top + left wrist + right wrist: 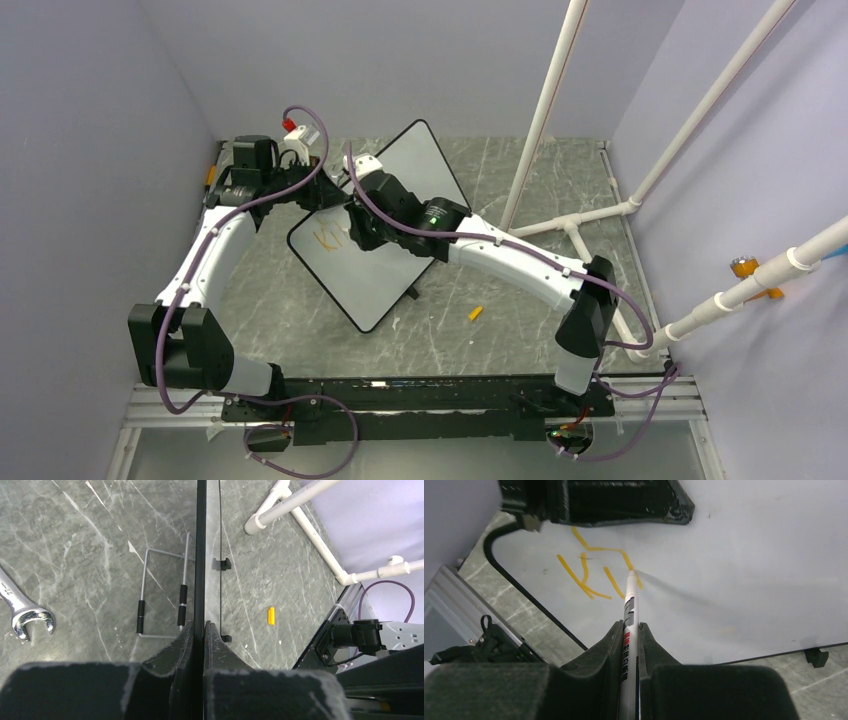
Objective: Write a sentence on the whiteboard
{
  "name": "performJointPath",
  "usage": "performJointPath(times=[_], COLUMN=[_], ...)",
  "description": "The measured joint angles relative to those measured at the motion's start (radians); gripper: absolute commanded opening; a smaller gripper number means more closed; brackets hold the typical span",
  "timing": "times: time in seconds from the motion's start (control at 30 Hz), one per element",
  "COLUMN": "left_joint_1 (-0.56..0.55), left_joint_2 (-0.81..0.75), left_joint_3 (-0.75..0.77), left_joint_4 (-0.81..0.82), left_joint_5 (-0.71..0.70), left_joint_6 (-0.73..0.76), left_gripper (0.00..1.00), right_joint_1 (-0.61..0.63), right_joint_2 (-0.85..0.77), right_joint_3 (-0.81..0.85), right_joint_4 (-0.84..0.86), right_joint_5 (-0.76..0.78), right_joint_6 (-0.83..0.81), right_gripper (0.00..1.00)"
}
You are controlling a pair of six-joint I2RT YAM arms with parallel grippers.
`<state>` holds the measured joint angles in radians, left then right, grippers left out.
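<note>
The whiteboard (375, 295) stands propped near the middle of the table (520, 330). On the whiteboard's left edge the left tool (204, 628) is pinched shut on the black frame; if that pinch slips, the whiteboard could swing under the pen's push. On its face only a few orange strokes of the sentence (589, 575) show. The right tool (629, 630) is clamped on the marker (629, 605), whose tip touches the whiteboard; pressing too hard could slide it back through the fingers.
</note>
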<state>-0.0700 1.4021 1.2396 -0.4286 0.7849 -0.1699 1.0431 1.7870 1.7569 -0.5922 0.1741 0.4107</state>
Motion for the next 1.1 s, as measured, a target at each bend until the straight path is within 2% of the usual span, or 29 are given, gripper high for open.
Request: performJointPath(times=[0.5,0.9,1.1], left_joint_1=[-0.001,-0.001,0.002], left_joint_2=[-0.001,-0.005,-0.005], left_joint_3=[-0.003,-0.006,-0.008], left_joint_4=[0.000,0.002,0.001], left_joint_5=[-0.003,-0.005,-0.009], left_joint_6=[0.000,0.000,0.002], left_gripper=[0.00,0.00,0.00], right_joint_1=[-0.005,-0.034,-0.035], right_joint_2=[0.050,0.050,0.031], right_joint_3=[0.108,0.107,0.045], right_joint_4=[-0.012,-0.036,-0.027], right_joint_5=[0.007,0.011,0.008], right_joint_6=[-0.019,-0.018,-0.014], right_gripper=[0.00,0.00,0.00])
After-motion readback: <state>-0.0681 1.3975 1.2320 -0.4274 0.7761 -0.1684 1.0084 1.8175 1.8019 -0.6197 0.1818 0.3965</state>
